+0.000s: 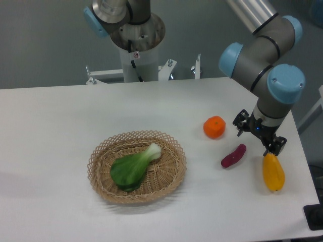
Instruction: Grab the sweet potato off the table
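Wicker basket (101, 174) on the table (55, 121) holds bok choy (132, 169).

From my remote view, the tabletop (60, 131) presents a smooth, matt white surface. The sweet potato (233, 156) has smooth maroon skin with a slight sheen. The yellow vegetable (273, 172) looks glossy and plastic-like; the orange fruit (214, 127) shows a finely dimpled, semi-matt skin. The basket (101, 171) is open-woven wicker, rough and matt. The leafy green (132, 168) inside it has a soft, low-sheen finish. I read the arm (257, 55) as satin grey metal with glossy blue plastic caps, and the tool (258, 137) as matt black.
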Controlling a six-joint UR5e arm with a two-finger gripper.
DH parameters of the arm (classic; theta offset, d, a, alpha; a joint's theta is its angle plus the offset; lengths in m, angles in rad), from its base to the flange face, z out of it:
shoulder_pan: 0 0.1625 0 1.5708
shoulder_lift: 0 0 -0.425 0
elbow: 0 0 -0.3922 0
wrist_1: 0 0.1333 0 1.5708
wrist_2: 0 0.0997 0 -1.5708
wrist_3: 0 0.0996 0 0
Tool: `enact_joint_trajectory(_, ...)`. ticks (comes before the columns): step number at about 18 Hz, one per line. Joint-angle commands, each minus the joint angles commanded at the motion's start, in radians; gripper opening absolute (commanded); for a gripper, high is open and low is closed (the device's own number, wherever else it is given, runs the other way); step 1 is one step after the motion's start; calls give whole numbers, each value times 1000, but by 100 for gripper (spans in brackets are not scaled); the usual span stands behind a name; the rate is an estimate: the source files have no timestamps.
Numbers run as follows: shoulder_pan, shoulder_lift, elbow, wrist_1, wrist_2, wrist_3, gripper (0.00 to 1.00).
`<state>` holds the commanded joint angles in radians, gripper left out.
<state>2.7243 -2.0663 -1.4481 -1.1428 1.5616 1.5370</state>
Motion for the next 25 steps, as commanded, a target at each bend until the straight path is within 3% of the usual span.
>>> enact_joint_trajectory(10,0,-5,0,-2,-3,-21,100)
enact_joint_trajectory(19,-34,-41,-51,34,-15,-41,100)
enact_joint_trajectory(25,-32,-66,-146,155,-17,-38,100)
